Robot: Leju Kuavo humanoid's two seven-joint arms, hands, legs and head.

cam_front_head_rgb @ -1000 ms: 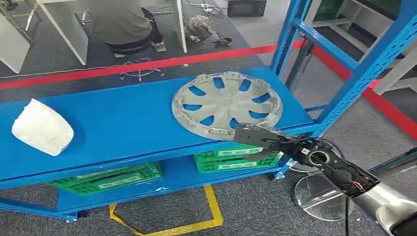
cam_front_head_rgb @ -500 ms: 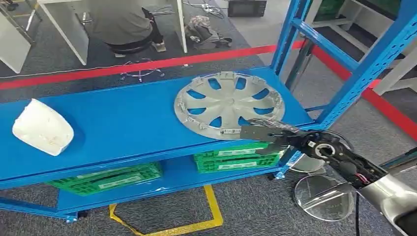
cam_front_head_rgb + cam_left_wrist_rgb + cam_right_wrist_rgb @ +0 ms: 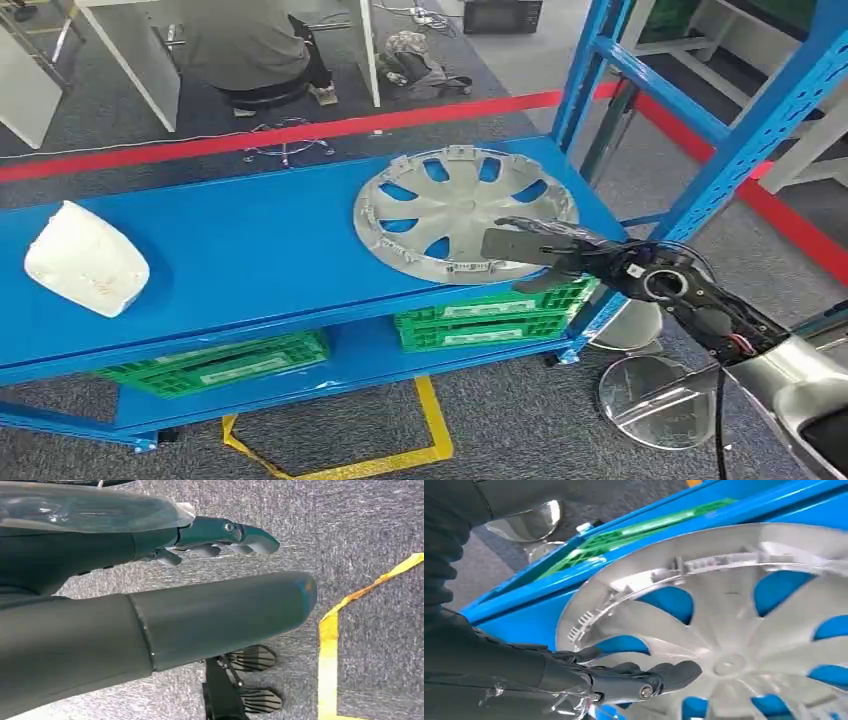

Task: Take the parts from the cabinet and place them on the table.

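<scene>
Dark fingers point(image 3: 520, 243) of the right hand point(image 3: 545, 250) stretch flat and slightly apart over the hubcap's point(image 3: 462, 211) near rim, gripping nothing. Hubcap lies on the blue shelf point(image 3: 250, 250); a white part point(image 3: 86, 259) sits well apart. Left hand point(image 3: 220, 535) hangs empty, fingers loose, over the floor.

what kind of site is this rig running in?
Probably a workshop or robot test lab, not a home. A blue steel rack holds a wheel cover and a white part, with green crates below. A red barrier belt marks off the area, and a person sits at a desk behind.
</scene>
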